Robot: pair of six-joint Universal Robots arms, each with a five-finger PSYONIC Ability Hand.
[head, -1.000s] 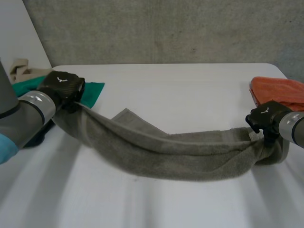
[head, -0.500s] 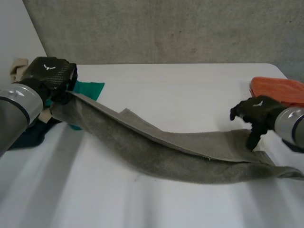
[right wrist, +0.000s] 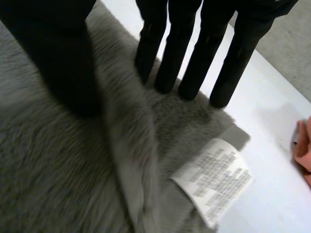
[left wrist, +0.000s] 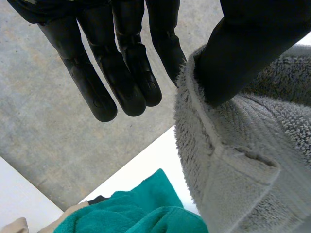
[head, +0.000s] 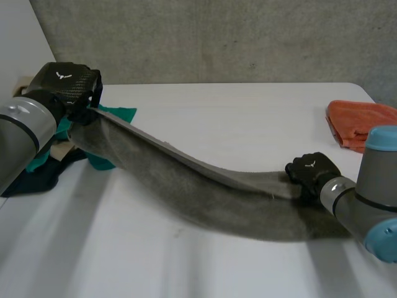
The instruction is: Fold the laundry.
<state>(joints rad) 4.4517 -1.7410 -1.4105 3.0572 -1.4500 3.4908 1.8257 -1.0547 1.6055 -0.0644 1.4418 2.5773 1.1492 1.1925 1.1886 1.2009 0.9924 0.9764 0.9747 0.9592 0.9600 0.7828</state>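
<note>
Grey towel (head: 186, 186) stretches long across the white table (head: 236, 118), from one hand to the other. Its left end is up in the air. Its right end is down on the table.

The left hand (head: 65, 87) pinches the towel's edge between its thumb and one finger. Its other fingers (left wrist: 97, 92) are straight.

The right hand (head: 308, 172) presses its straight fingertips (right wrist: 221, 92) on the towel's right end. Its thumb sits apart from them, with a raised hem in between. A white label (right wrist: 214, 177) sticks out of the towel near these fingertips.

A green cloth (head: 124, 115) and a dark cloth (head: 31, 180) lie in a heap below the left hand. An orange cloth (head: 356, 121) lies at the table's right edge, well apart from the towel.
</note>
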